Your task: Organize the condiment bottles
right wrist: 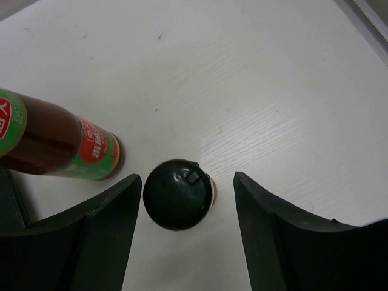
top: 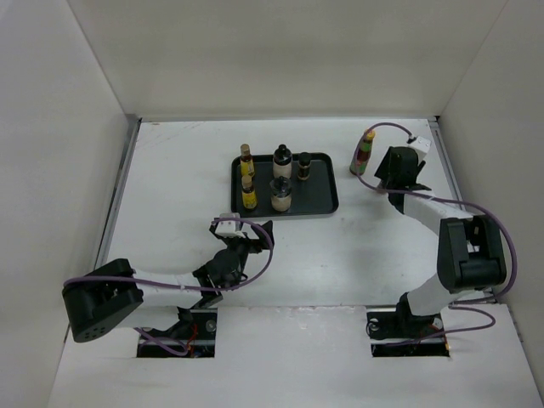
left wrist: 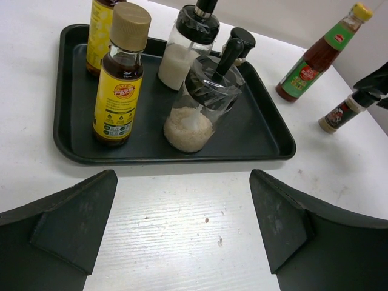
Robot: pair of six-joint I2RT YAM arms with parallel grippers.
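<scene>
You see only the cap of the small dark jar point(right wrist: 177, 194); its body is hidden. The red bottle point(right wrist: 54, 145) runs off the left edge. From above, the right arm point(top: 463, 251) covers that jar.

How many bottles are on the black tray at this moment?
5 on the tray: two yellow-labelled bottles at left, two pale black-capped jars mid-tray, one small dark jar back right. None seems hidden. The red bottle and another dark jar are off it.
</scene>
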